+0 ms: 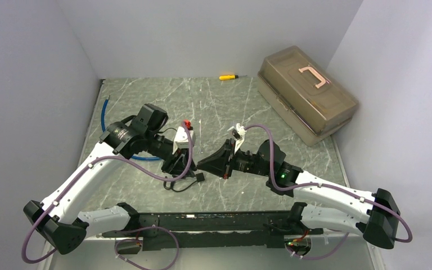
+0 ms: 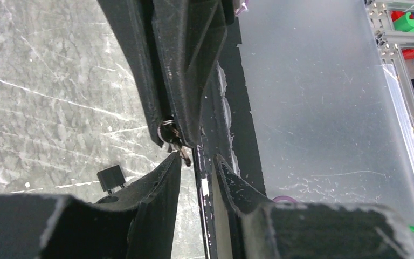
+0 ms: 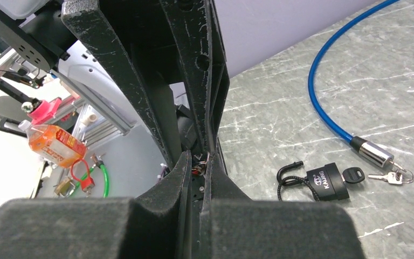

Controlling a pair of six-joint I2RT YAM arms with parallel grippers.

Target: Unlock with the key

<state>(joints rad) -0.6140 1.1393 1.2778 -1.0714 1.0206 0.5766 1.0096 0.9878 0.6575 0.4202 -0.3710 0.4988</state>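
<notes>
— Where's the key (image 2: 171,135)?
— Clamped in my right claw (image 3: 200,162), over the surface's (image 1: 219,107) middle; my left claw (image 2: 198,162) faces it, jaws slightly apart at the key's tip
— The padlock (image 3: 326,182)?
— Flat on the surface, beside the cable's (image 3: 323,91) end

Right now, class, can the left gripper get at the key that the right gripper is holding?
Probably yes. The right gripper pinches the key at its fingertips, and the left gripper, jaws apart, sits right at it with nothing between.
</notes>
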